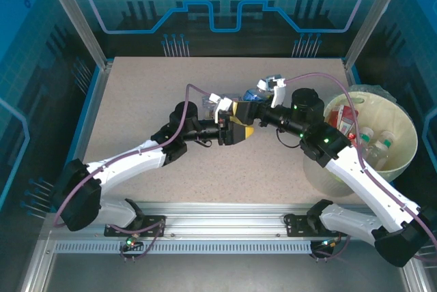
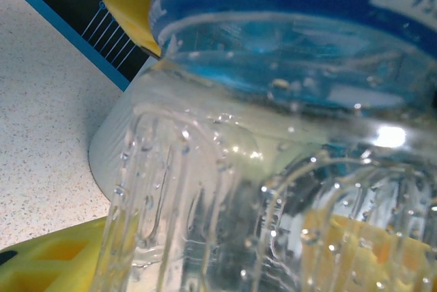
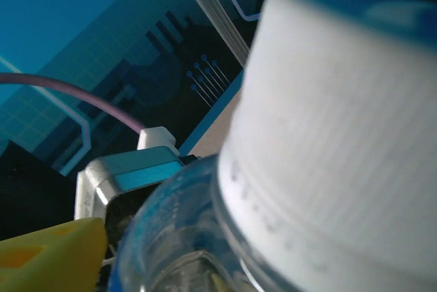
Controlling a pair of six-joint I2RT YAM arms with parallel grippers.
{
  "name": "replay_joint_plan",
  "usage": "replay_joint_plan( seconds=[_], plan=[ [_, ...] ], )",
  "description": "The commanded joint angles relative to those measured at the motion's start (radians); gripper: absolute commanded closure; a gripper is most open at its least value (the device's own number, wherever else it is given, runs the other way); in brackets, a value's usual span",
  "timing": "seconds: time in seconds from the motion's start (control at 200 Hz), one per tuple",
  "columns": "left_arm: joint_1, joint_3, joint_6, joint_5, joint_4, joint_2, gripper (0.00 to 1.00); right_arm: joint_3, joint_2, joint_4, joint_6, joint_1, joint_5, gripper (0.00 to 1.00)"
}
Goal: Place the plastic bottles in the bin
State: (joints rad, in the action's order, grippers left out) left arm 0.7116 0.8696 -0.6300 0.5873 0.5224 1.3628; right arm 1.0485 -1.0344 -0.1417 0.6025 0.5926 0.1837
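Top external view: my two arms meet just past the table's centre, and the bottle (image 1: 257,94) hangs between them off the tabletop, its blue label toward 1 o'clock from my left gripper (image 1: 240,121). The bin (image 1: 408,143) stands at 3 o'clock by the table's right edge, with other bottles (image 1: 372,143) already lying inside it.

In the left wrist view, my yellow fingers (image 2: 126,5) sit at 11 o'clock and 7 o'clock with the clear ribbed body (image 2: 273,169) between them, so I read my left gripper as pinching the bottle just below the label. My right gripper (image 1: 268,101) is up against the top end. The right wrist view has the white cap (image 3: 334,135) huge and close at 3 o'clock, and my jaws there are spread, not yet pressing on it.

I judge this bottle to be light: I see only droplets clinging inside the wall, no standing liquid. The thin plastic should dent under a hard squeeze, and its smooth skin could slide. The ribs offer some bite, so a moderate hold across them suits the body. The cap and neck look like the stiffest part, ridged and safe to clamp firmly, which is where I would want my right gripper for the carry toward 3 o'clock.
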Motion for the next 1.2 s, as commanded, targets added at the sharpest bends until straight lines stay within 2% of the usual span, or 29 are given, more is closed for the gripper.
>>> replay_joint_plan(
  seconds=[0.0, 0.27, 0.43, 0.5, 0.565, 0.625, 0.75, 1.02, 1.196],
  plan=[
    [0.001, 0.009, -0.006, 0.022, 0.048, 0.005, 0.57, 0.0, 0.013, 0.028, -0.004, 0.002, 0.023, 0.19],
    [0.001, 0.01, -0.002, 0.017, 0.042, 0.016, 0.57, 0.033, 0.014, -0.074, -0.045, 0.003, -0.022, 0.4],
    [-0.002, 0.025, -0.007, 0.016, 0.027, 0.04, 0.55, 0.045, 0.014, -0.107, -0.061, 0.003, -0.045, 0.49],
    [-0.007, 0.033, -0.016, 0.004, 0.004, 0.046, 0.47, 0.055, 0.014, -0.128, -0.071, 0.004, -0.059, 0.52],
    [-0.015, 0.036, -0.027, -0.01, -0.015, 0.05, 0.33, 0.068, 0.017, -0.164, -0.085, 0.003, -0.091, 0.55],
    [-0.025, 0.035, -0.039, -0.015, -0.026, 0.053, 0.26, 0.085, 0.022, -0.201, -0.097, 0.003, -0.124, 0.56],
    [-0.05, 0.02, -0.063, -0.056, -0.044, 0.043, 0.01, 0.136, 0.04, -0.321, -0.133, 0.003, -0.243, 0.59],
    [-0.099, -0.031, -0.076, -0.131, -0.043, -0.002, 0.01, 0.215, 0.116, -0.529, -0.2, 0.004, -0.493, 0.6],
    [-0.111, -0.065, -0.072, -0.23, -0.075, -0.036, 0.01, 0.295, 0.161, -0.689, -0.227, 0.003, -0.657, 0.6]
  ],
)
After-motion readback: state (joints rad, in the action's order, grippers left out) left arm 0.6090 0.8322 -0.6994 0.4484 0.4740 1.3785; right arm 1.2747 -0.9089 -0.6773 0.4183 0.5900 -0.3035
